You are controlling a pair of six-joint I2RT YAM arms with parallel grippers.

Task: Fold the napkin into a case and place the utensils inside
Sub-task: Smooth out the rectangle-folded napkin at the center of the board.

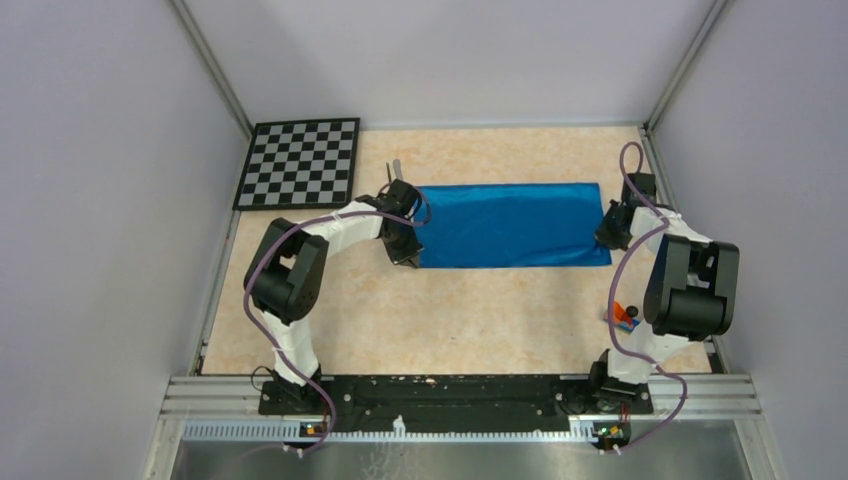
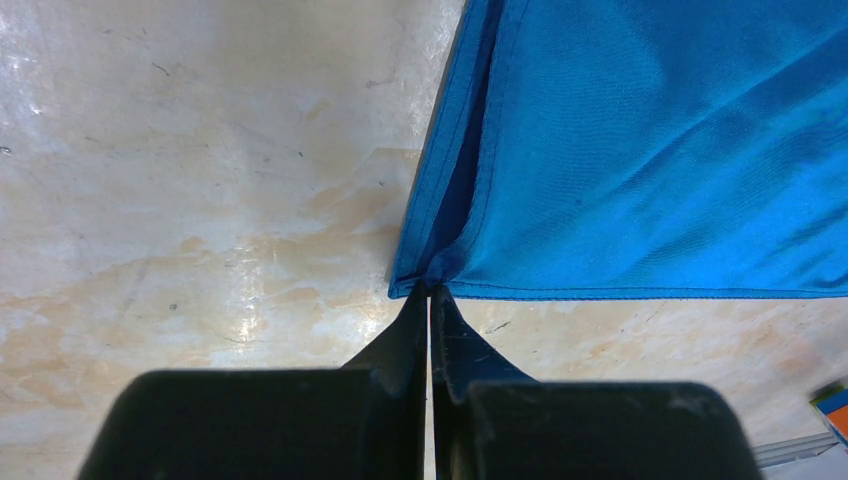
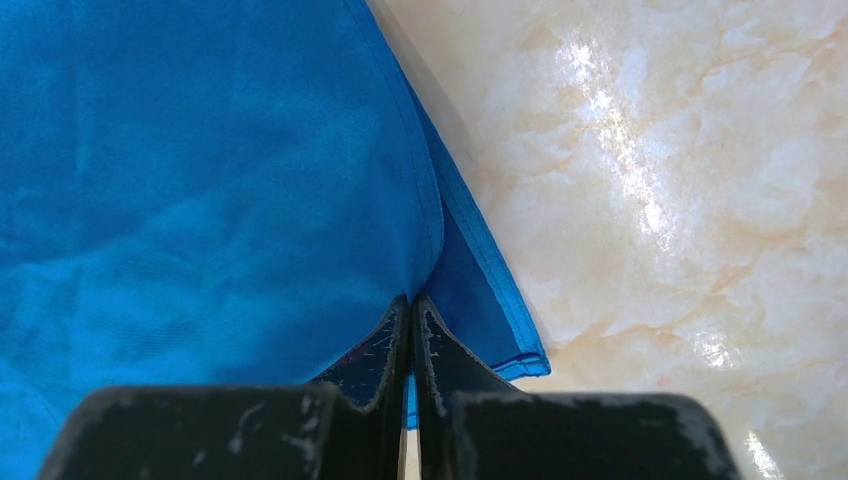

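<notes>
Satiny blue cloth napkin [image 1: 510, 225], glossy marbled table [image 1: 450, 320]

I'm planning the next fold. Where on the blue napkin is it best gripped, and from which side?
Pinch the napkin at its near-left corner and near-right corner, coming in low from the near edge. It lies flat and doubled; at those corners both hemmed layers meet, so one pinch catches both.

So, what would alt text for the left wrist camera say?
Two black fingers of the left gripper, shut, pinch the corner of a blue napkin whose layers meet there. Pale marbled table lies beneath.
</notes>
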